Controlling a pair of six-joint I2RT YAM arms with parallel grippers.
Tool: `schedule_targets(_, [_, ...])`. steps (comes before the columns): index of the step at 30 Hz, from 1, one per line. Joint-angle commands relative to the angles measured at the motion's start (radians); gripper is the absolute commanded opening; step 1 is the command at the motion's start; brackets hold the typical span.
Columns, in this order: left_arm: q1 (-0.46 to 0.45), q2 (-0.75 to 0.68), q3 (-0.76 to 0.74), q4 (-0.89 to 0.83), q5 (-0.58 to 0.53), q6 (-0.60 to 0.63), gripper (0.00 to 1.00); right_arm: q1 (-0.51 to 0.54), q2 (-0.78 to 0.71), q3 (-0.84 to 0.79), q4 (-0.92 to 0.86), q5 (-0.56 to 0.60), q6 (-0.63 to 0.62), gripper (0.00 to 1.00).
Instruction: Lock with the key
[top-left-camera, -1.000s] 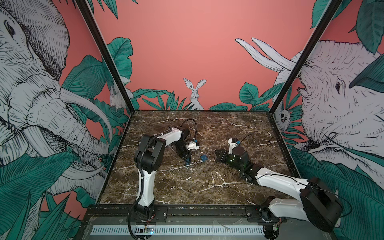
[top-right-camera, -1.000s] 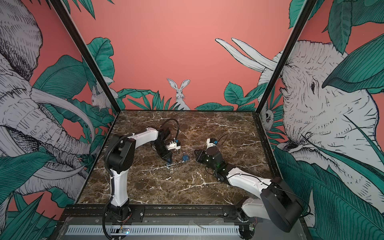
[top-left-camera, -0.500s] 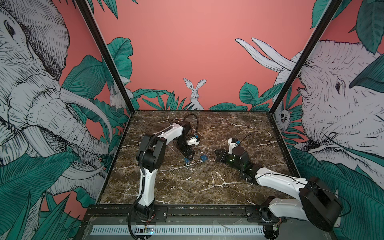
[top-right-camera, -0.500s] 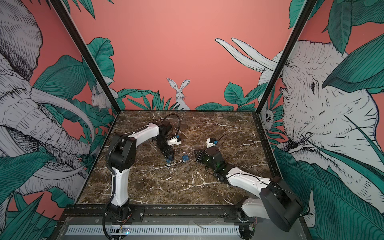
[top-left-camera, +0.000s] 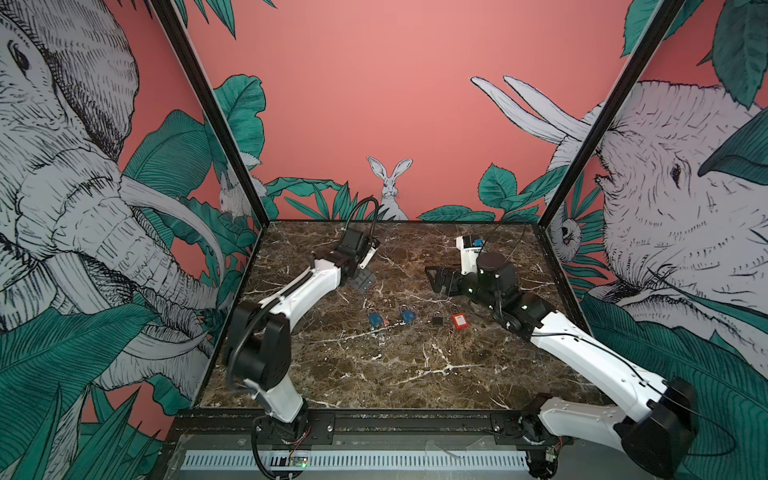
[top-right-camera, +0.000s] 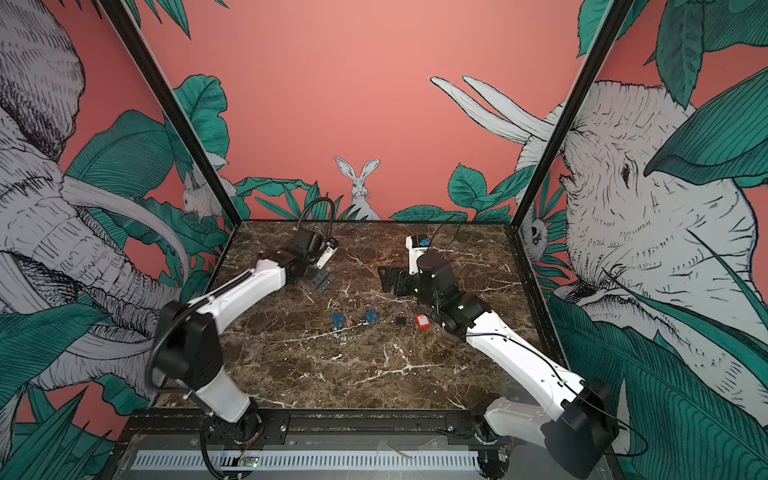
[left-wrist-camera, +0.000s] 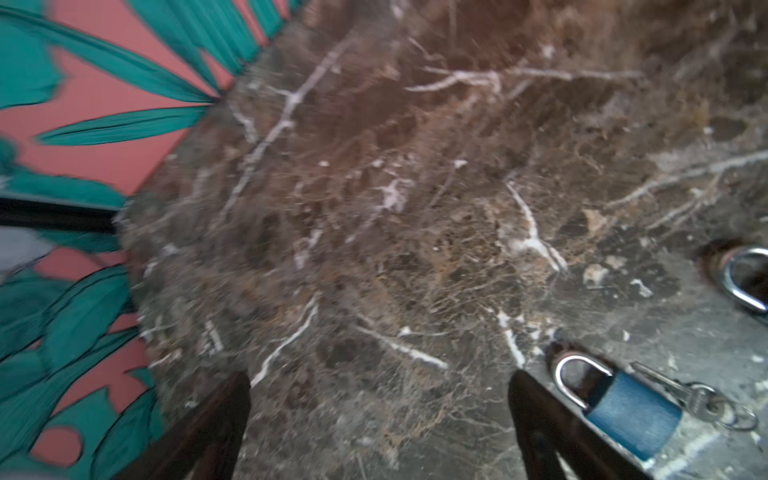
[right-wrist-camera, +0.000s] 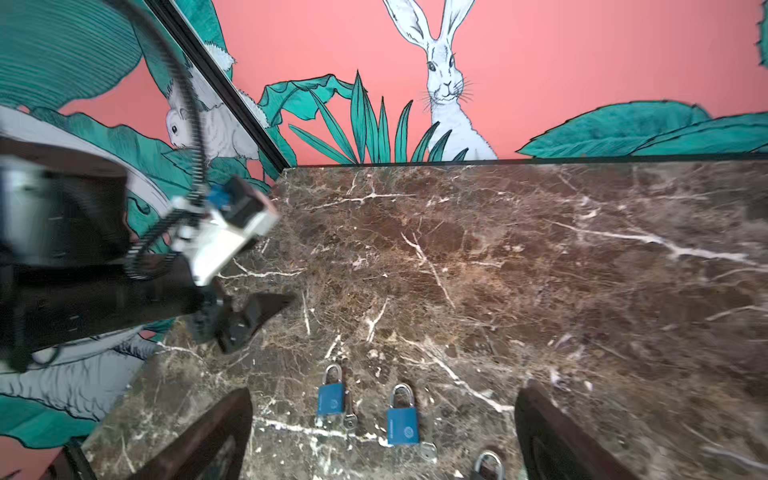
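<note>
Two blue padlocks (top-left-camera: 375, 319) (top-left-camera: 408, 316) lie mid-table in both top views, with a black padlock (top-left-camera: 437, 319) and a red one (top-left-camera: 459, 321) to their right. A small silver key (right-wrist-camera: 351, 419) lies beside the left blue padlock (right-wrist-camera: 330, 399), and another key (right-wrist-camera: 428, 451) beside the right one (right-wrist-camera: 402, 426). My left gripper (top-left-camera: 361, 282) hovers behind the locks, open and empty. In the left wrist view the blue padlock (left-wrist-camera: 627, 411) and its key (left-wrist-camera: 702, 401) lie just outside one finger. My right gripper (top-left-camera: 434, 280) is open and empty, behind the black lock.
The brown marble table (top-left-camera: 395, 374) is walled by jungle murals on three sides, with black frame posts (top-left-camera: 216, 124) at the back corners. A black rail (top-left-camera: 395, 419) runs along the front edge. The left arm's wrist camera and cable (right-wrist-camera: 224, 224) show in the right wrist view.
Both grippers have opened and drawn back from the padlocks toward the back of the table. The left blue padlock, earlier under the left gripper, now lies free.
</note>
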Motion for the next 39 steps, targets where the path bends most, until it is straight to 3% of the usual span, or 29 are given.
schedule_targets(1, [0.003,-0.155,-0.211,0.351,-0.144,-0.068,0.97,-0.003,-0.022,0.017,-0.173,0.101,-0.165,0.98])
schedule_targets(6, [0.029,-0.361,-0.535,0.686,-0.283,-0.031,0.97,-0.003,-0.086,-0.01,-0.149,0.271,-0.265,0.98])
schedule_targets(10, [0.167,-0.407,-0.698,0.858,-0.263,-0.094,0.97,-0.004,-0.133,-0.093,-0.046,0.411,-0.274,0.98])
schedule_targets(13, [0.264,-0.332,-0.718,0.879,-0.215,-0.19,0.97,-0.005,-0.181,-0.216,0.135,0.422,-0.307,0.98])
schedule_targets(15, [0.269,-0.252,-0.748,0.992,-0.214,-0.189,0.97,-0.004,-0.205,-0.275,0.218,0.441,-0.316,0.98])
schedule_targets(22, [0.319,0.02,-0.782,1.323,-0.163,-0.191,0.98,-0.026,-0.24,-0.311,0.169,0.491,-0.328,0.98])
schedule_targets(24, [0.347,0.06,-0.804,1.42,-0.066,-0.185,0.98,-0.057,-0.265,-0.331,0.157,0.493,-0.343,0.98])
schedule_targets(26, [0.354,0.056,-0.789,1.348,0.037,-0.171,0.98,-0.098,-0.273,-0.354,0.148,0.525,-0.366,0.98])
schedule_targets(28, [0.351,0.182,-0.8,1.547,0.1,-0.108,0.98,-0.136,-0.268,-0.382,0.159,0.575,-0.38,0.98])
schedule_targets(29, [0.346,0.172,-0.794,1.527,0.086,-0.115,0.98,-0.158,-0.263,-0.404,0.181,0.585,-0.395,0.98])
schedule_targets(31, [0.361,0.111,-0.732,1.294,0.098,-0.151,0.98,-0.194,-0.245,-0.457,0.257,0.602,-0.427,0.98])
schedule_targets(32, [0.359,0.16,-0.724,1.374,0.081,-0.138,0.98,-0.219,-0.226,-0.494,0.326,0.596,-0.458,0.98])
schedule_targets(34, [0.362,0.12,-0.699,1.24,0.066,-0.166,0.98,-0.282,-0.161,-0.57,0.494,0.557,-0.5,0.98])
schedule_targets(36, [0.363,0.154,-0.71,1.333,0.065,-0.151,0.98,-0.369,-0.042,-0.63,0.664,0.487,-0.49,0.98])
schedule_targets(39, [0.366,0.127,-0.699,1.258,0.063,-0.167,0.98,-0.416,0.124,-0.7,0.934,0.417,-0.524,0.98])
